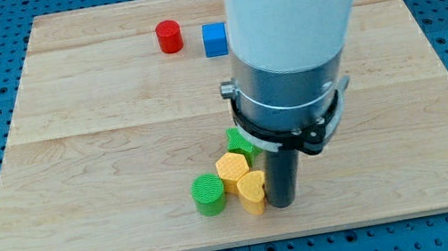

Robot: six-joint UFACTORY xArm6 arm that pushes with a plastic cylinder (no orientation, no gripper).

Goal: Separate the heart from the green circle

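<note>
Yellow heart (253,192) near board's (70,123) bottom edge, my tip (282,204) touching its right side, no jaws fitted, green circle (209,193) just left, yellow hexagon (232,168) between, green block (238,142) behind, red cylinder (169,37), blue cube (214,40) near top edge.

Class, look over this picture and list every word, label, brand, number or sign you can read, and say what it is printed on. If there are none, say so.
None: no readable text anywhere in the camera view.
The red cylinder, blue cube, green circle, yellow heart, yellow hexagon block and second green block are plain.
The wooden board and white arm housing are unmarked.
My tip rests beside the heart, on the view's right.
</note>
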